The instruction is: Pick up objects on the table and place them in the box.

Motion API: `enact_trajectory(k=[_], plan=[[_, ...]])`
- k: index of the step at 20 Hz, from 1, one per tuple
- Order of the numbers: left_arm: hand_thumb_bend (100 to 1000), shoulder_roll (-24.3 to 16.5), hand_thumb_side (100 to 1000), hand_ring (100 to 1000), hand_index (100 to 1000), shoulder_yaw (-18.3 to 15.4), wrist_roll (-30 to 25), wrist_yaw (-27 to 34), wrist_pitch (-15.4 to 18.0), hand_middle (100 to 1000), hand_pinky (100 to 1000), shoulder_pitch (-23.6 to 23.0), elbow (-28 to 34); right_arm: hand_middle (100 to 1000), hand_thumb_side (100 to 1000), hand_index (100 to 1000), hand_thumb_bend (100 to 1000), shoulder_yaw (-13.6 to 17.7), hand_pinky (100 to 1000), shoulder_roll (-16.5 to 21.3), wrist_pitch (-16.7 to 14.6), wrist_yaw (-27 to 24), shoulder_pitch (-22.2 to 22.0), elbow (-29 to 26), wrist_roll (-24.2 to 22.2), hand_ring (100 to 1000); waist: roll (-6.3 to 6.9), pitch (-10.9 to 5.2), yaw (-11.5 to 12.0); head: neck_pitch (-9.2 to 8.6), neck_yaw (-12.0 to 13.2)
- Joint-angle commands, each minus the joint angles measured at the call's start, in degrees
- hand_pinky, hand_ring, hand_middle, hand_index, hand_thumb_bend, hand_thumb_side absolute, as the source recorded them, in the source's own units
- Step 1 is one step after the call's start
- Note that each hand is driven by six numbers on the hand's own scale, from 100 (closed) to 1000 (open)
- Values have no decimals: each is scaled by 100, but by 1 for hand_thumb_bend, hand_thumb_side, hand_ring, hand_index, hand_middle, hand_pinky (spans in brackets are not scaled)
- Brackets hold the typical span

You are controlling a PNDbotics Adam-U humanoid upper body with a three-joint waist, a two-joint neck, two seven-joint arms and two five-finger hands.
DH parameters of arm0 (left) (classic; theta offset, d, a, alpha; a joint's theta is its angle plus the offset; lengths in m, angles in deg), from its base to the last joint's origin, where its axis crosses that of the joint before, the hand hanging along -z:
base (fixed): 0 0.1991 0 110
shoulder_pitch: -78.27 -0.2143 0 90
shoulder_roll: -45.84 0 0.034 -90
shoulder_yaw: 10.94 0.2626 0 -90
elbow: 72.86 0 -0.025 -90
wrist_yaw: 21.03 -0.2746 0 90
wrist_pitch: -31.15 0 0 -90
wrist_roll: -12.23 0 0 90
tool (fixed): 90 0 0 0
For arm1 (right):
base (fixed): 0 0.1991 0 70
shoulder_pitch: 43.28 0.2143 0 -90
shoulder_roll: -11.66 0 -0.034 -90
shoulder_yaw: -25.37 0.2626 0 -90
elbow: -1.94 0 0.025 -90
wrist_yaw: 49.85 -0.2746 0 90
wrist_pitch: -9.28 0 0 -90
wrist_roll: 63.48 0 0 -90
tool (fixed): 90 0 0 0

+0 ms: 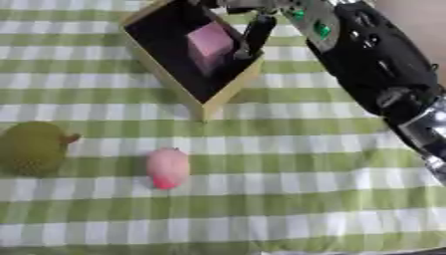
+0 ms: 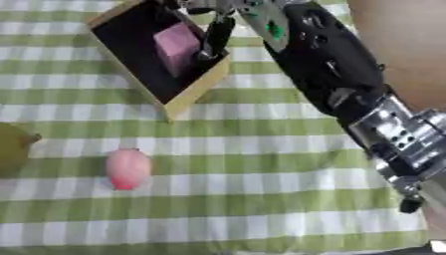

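Right hand (image 1: 258,31) is up over the box (image 1: 222,94), fingers pointing down inside next to the pink block (image 1: 209,47). Can't really tell if the fingers are touching the block or just beside it, and I can't tell whether they're spread or curled either. The block sits tilted against the dark inside of the box, so that one looks done.

Still out on the checked tablecloth (image 1: 305,199): a pink rounded thing (image 1: 167,168), peach-like, near the middle, and a green bumpy fruit (image 1: 31,148) with a small stem well off to its left. My guess is both are light toy fruit, maybe a bit squishy, the pink one smooth and likely to roll. I'd grab it across its rounded middle from above. Left hand isn't visible anywhere.
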Motion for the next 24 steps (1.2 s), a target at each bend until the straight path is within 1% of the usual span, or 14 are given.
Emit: enact_trajectory(k=[1,4,6,7,9,10,11,14,17,18,19,20,21,24], plan=[[570,-100,779,778,814,-16,-17,4,-5,759,806,42,85,875,200,938,350,111,943,214,199,-280,174,-453,62,958,-1,-115,-16,30,28],[569,-108,779,778,813,-23,-10,1,-11,759,806,26,85,869,211,936,314,142,936,342,392,-507,172,-759,47,950,0,-131,-35,30,61],[566,-115,780,778,813,-21,-10,0,-16,759,806,27,85,857,187,930,286,178,927,481,526,-686,127,-1013,61,938,1,-139,-45,30,100],[566,-124,780,778,813,-15,-15,-2,-24,760,806,35,85,853,194,929,269,213,924,584,606,-789,81,-1204,96,935,1,-140,-50,30,134],[568,-162,779,779,815,3,-42,-29,-46,760,807,66,85,840,209,925,203,295,917,834,788,-997,-60,-1677,190,922,2,-139,-60,30,201],[568,-188,779,779,815,13,-64,-69,-59,760,807,89,85,840,209,925,203,349,917,981,906,-1092,-160,-1958,263,922,3,-138,-66,30,232],[573,-228,762,779,818,23,-91,-134,-65,760,808,123,85,832,227,920,113,416,911,1133,1040,-1188,-277,-2239,358,912,5,-136,-77,30,267],[568,-409,734,778,827,76,-257,-552,-141,755,812,254,85,830,248,919,100,671,906,1584,1524,-1540,-742,-3108,794,905,20,-123,-96,30,377],[589,-730,701,775,834,166,-681,-1358,-376,738,817,394,85,824,316,910,100,1012,904,1980,1931,-2009,-1300,-3976,1293,900,59,-100,-118,30,497],[590,-847,698,774,835,200,-876,-1646,-459,736,818,440,85,823,331,908,100,1122,904,2093,2047,-2121,-1479,-4231,1435,899,71,-93,-127,30,529],[591,-996,692,777,841,248,-1113,-1929,-538,736,824,486,85,820,378,903,100,1233,904,2205,2151,-2217,-1669,-4466,1574,897,85,-84,-139,30,559],[592,-1127,691,778,844,291,-1364,-2184,-600,737,825,538,85,819,388,902,100,1336,904,2307,2246,-2299,-1851,-4676,1703,896,96,-77,-147,30,580],[600,-1281,680,786,855,338,-1609,-2408,-635,745,835,586,85,817,428,897,100,1439,903,2392,2309,-2365,-2023,-4813,1833,893,113,-68,-160,30,599],[609,-1688,687,805,876,476,-2331,-2872,-644,769,851,710,85,815,430,893,100,1771,901,2568,2256,-2425,-2469,-4929,2310,890,150,-42,-189,30,630]])
